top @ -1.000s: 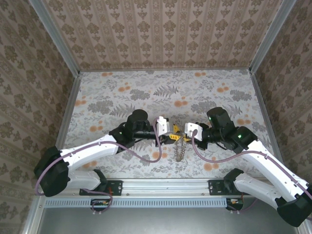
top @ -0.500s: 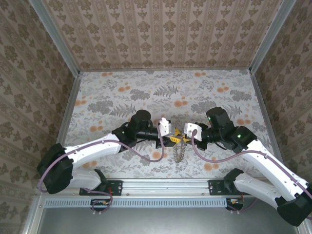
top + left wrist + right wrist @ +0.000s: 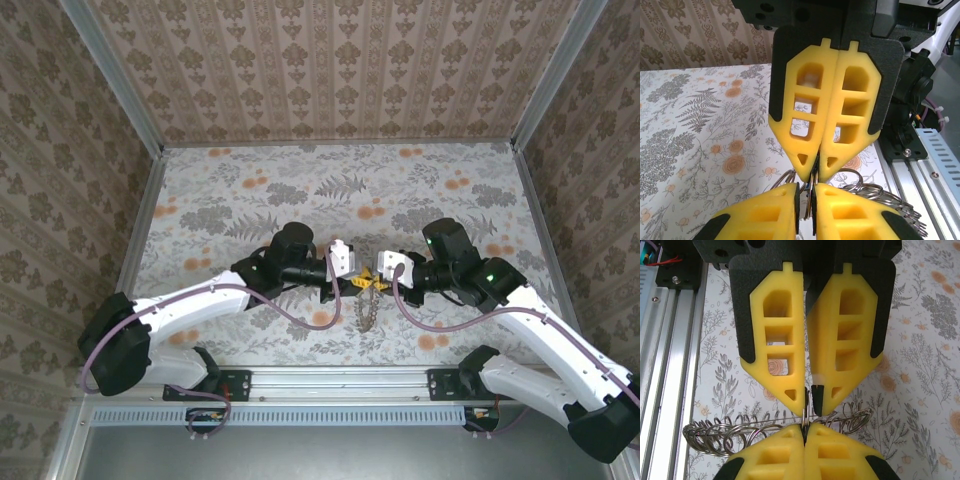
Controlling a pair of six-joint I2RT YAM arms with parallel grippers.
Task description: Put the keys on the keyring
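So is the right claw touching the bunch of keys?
Touching. The right wrist view shows the right gripper shut on a wire loop of the bunch of keys, pinched between its yellow tips.

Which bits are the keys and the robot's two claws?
keys [image 3: 720, 437]: right wrist view, ring loops at left.
left gripper [image 3: 807, 192]: left wrist view, between lower fingertips.
right gripper [image 3: 805, 432]: right wrist view, between lower fingertips.
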